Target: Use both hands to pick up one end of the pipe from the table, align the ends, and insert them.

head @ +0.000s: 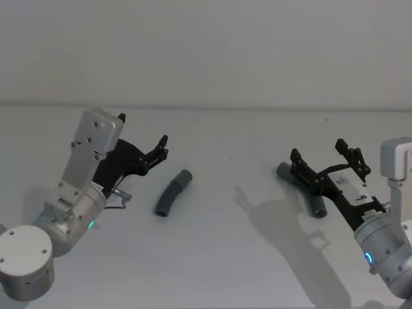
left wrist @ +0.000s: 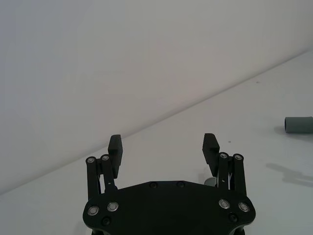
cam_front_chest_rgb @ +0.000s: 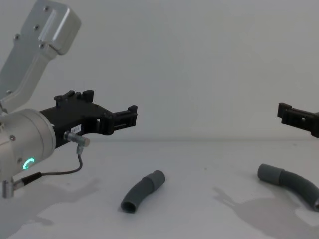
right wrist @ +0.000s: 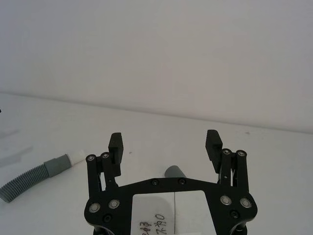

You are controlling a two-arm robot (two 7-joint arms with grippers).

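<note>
Left tool (head: 163,146): fingers apart, holding nothing, raised off the surface (head: 232,257). Short piece (head: 172,193) lies flat on the surface just past the fingertips and below them, not touching. In the right wrist view that piece has a ribbed body, a grey collar and a white tip (right wrist: 76,156), with the tip on the end nearer the right tool. Right tool (head: 317,149): fingers also apart, holding nothing, hanging above the long piece (head: 315,206). Chest view shows a clear gap between the two. Long piece lies flat, partly under the right tool's palm, both ends showing on the side facing the left tool. Pieces are well apart, ends not joined.
</note>
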